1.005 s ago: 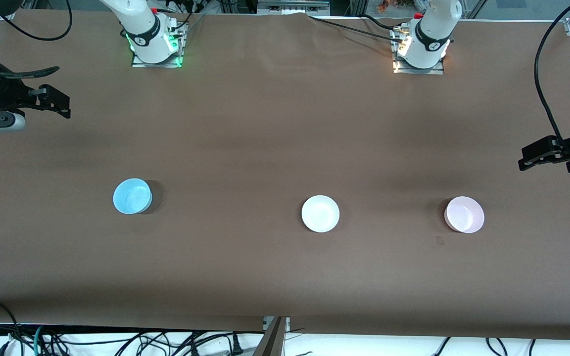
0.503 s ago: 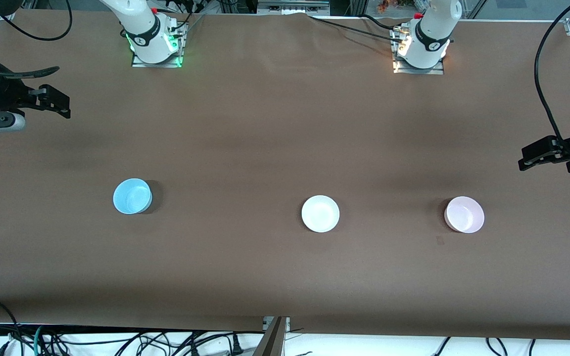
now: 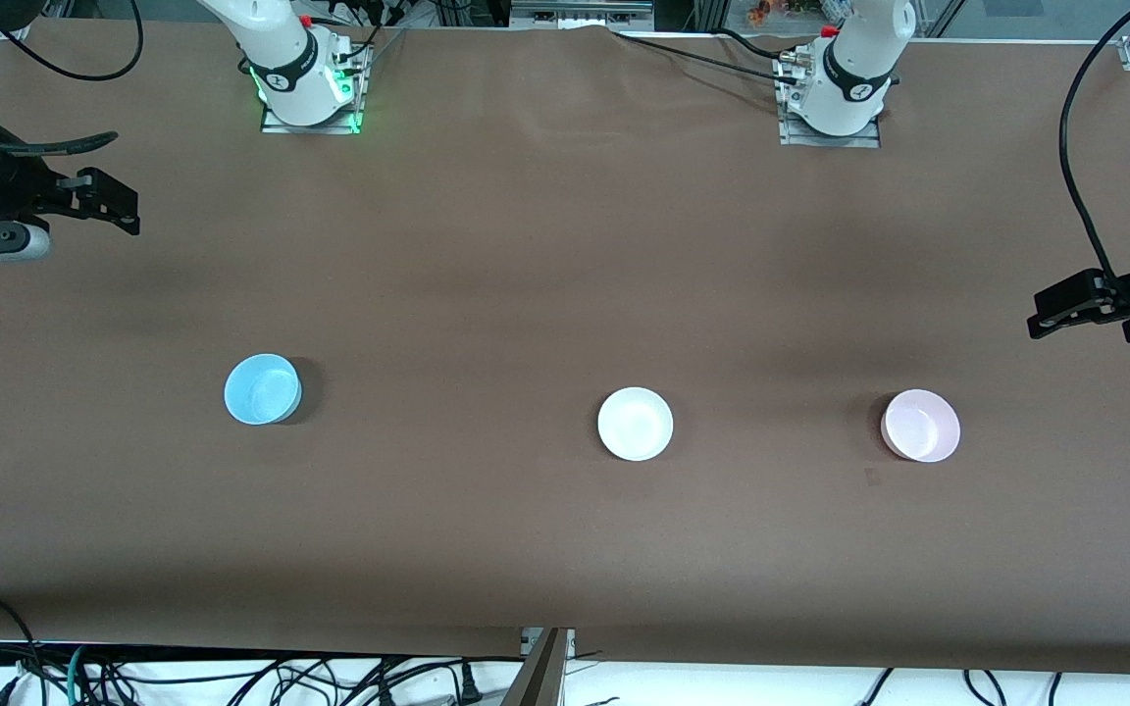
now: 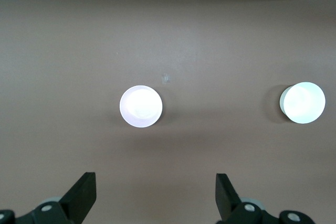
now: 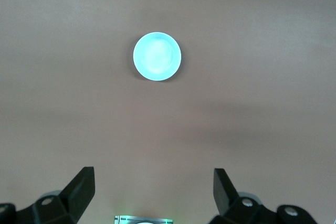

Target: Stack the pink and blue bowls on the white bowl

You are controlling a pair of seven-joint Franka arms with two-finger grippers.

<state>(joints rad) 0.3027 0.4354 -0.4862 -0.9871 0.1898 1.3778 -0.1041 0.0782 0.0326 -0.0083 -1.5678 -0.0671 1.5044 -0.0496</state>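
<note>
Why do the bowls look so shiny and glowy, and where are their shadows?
Left wrist view: the pink bowl and white bowl glare almost white under overhead light. Right wrist view: the blue bowl glows bright in its middle. Front view: a soft dark shadow hugs one side of each bowl.

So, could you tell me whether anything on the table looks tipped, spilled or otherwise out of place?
Nothing stands out. The blue bowl, white bowl and pink bowl sit upright, apart and empty on the table. Both grippers are open, holding nothing.
</note>
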